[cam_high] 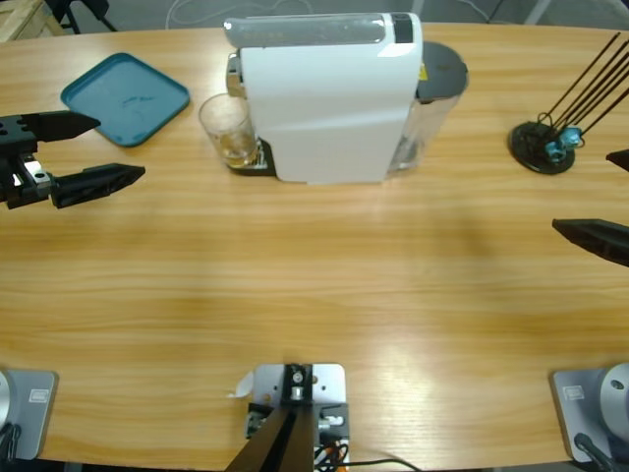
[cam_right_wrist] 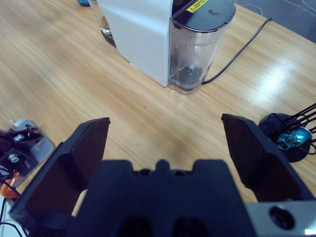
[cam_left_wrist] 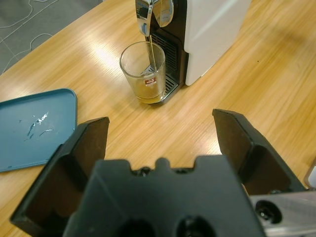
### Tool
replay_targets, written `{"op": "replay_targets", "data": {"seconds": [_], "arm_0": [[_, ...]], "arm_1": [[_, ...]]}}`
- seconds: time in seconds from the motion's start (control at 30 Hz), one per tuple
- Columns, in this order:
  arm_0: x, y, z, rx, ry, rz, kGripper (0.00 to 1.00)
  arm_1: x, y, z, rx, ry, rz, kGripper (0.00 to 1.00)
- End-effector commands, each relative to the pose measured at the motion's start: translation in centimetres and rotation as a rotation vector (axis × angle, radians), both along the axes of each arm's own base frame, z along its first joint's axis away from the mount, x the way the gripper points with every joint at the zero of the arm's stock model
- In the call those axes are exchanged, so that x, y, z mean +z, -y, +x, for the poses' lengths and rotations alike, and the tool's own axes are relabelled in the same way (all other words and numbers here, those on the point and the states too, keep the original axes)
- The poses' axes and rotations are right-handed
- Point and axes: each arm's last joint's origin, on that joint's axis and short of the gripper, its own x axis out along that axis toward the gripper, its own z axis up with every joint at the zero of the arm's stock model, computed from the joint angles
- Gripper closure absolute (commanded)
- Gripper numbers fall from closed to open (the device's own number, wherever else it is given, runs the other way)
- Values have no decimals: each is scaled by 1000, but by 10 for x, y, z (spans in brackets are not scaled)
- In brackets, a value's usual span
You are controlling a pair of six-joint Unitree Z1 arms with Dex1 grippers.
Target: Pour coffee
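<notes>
The desk (cam_high: 314, 295) is a long surface of light wood with lengthwise grain, and overhead light gives soft glare patches on it. Beyond its far edge lies a grey floor (cam_left_wrist: 29, 19), with thin pale cables (cam_left_wrist: 19, 34) on it. A light wooden structure (cam_high: 25, 18) stands at the upper left corner.

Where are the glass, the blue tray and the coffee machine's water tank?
glass (cam_left_wrist: 148, 74): left wrist view, its clear side wall.
blue tray (cam_high: 126, 98): high view, its flat middle.
water tank (cam_right_wrist: 195, 54): right wrist view, its clear front wall.
</notes>
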Motion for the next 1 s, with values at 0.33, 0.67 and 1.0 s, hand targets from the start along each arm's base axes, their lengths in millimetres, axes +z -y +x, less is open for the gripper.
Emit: {"op": "replay_targets", "data": {"seconds": [0.33,0.67,1.0], "arm_0": [[-13,1,-2,-16,-46,19,92],[-14,2,-1,-16,-47,21,92],[-14,1,-2,-16,-48,21,92]], "arm_1": [[-14,-1,0,13,-50,-9,0],[-14,-4,3,8,-63,-18,0],[-14,-4,3,10,-65,-16,0]]}}
